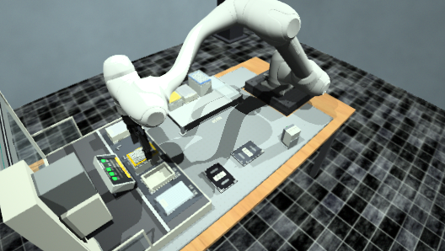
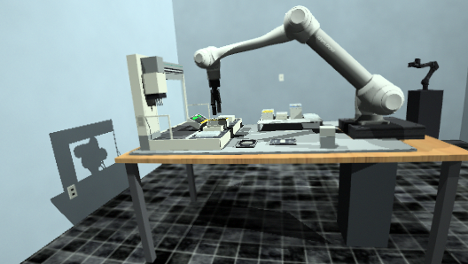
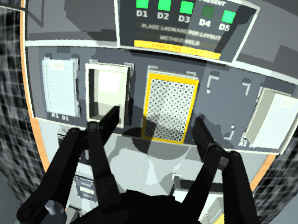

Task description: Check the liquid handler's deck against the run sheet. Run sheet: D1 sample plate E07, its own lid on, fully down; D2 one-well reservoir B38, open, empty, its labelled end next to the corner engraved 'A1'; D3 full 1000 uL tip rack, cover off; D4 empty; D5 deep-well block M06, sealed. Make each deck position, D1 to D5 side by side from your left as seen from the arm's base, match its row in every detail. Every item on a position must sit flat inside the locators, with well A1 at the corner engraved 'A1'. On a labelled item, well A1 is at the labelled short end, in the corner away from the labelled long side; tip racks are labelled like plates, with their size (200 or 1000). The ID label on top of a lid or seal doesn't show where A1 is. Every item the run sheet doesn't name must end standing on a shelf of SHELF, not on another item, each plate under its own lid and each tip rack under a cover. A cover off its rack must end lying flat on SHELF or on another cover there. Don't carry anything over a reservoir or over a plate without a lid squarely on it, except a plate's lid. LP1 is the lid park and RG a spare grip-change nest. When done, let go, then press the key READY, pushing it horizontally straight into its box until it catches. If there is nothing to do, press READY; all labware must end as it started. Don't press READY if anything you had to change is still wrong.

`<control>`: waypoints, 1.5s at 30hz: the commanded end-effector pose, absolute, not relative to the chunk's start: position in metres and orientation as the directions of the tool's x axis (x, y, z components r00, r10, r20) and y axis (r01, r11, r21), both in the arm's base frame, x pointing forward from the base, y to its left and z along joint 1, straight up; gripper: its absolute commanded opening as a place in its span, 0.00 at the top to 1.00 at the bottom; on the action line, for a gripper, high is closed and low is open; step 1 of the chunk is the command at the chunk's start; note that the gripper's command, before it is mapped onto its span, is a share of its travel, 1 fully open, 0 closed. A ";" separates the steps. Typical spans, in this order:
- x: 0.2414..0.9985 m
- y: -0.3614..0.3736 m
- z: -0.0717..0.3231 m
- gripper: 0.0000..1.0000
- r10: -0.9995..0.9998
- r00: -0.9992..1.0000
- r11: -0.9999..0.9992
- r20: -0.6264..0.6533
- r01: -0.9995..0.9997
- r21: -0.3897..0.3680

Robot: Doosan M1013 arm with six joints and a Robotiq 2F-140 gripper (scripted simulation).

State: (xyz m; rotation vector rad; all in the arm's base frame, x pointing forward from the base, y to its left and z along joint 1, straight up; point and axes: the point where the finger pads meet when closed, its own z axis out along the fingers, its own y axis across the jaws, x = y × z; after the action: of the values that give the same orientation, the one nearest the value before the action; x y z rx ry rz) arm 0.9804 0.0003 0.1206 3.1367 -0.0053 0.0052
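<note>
My gripper is open and empty. It hangs a little above the yellow-framed tip rack at D3, which has no cover on. In the wrist view the lidded sample plate is at D1. The open, cream one-well reservoir is at D2. D4 is bare. The pale deep-well block is at D5. The panel's labels are large enough to read, but the labware's labels are too small to read.
The indicator panel stands behind the deck. SHELF at the back carries a yellow-topped rack, a white box and a blue-rimmed rack. Two black nests and the READY key box sit on the mat.
</note>
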 end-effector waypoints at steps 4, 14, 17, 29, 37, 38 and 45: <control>0.981 0.018 0.122 0.21 -0.003 1.000 -1.000 0.006 -0.003 0.004; 0.981 0.068 0.122 0.21 -0.003 1.000 -1.000 0.006 -0.003 0.004; 0.981 0.083 0.122 0.21 -0.003 1.000 -1.000 0.006 -0.003 0.004; 0.981 0.107 0.122 0.21 -0.003 1.000 -1.000 0.005 -0.003 0.004; 0.981 0.107 0.122 0.21 -0.003 1.000 -1.000 0.005 -0.003 0.004; 0.981 0.107 0.122 0.21 -0.003 1.000 -1.000 0.005 -0.003 0.004; 0.981 0.107 0.122 0.21 -0.003 1.000 -1.000 0.005 -0.003 0.004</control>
State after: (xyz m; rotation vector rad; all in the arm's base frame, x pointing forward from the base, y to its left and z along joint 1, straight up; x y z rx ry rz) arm 0.9808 0.1066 0.1202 3.1367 -0.0051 0.0056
